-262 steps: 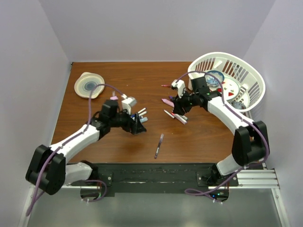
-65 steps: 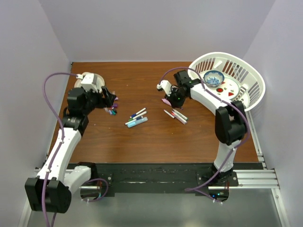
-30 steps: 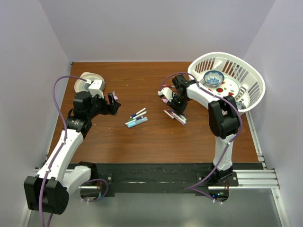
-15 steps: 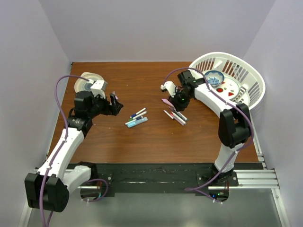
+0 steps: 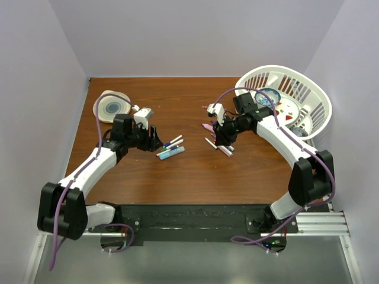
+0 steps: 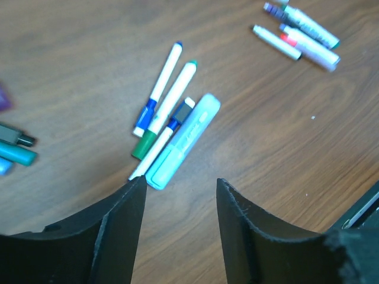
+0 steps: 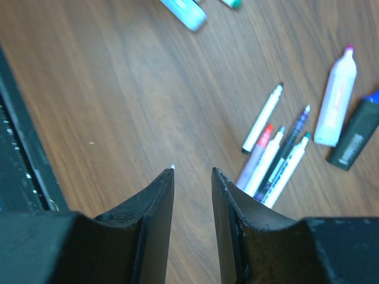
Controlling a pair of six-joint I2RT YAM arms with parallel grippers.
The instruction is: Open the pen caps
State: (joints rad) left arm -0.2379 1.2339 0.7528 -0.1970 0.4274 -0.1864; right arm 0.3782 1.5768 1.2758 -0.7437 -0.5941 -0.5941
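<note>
**Change of state.** Half a second earlier the left gripper (image 6: 177, 184) sits toward the desk's left edge. It is now just left of the middle group of pens (image 5: 170, 147), at the desk's centre. Its jaws are narrower than a second ago but remain apart, with bare wood between them and nothing held. The right gripper (image 7: 192, 171) is now nearer the near edge than before, above the right-hand group of slim pens (image 7: 272, 158). Its jaws stand slightly apart and are empty.

**Meaning for the task.** Both arms appear to be lining up for a new pick, and neither is carrying anything. In the middle group the pen caps (image 6: 145, 116) look seated, including the one on the teal highlighter (image 6: 183, 141), though the seams cannot be confirmed. This group lies directly ahead of the left fingertips and does not touch them.

**Arm pose.**
- Left arm: it extends low from the near-left corner on a diagonal toward the desk's centre, with the wrist pitched down at the pens.
- Right arm: it arches from the near-right corner, with the elbow near the right edge. The forearm reaches inward past the basket (image 5: 314, 89) at the far-right corner. The pink highlighter (image 7: 336, 105) and black highlighter (image 7: 354, 135) lie beside the slim pens.
</note>
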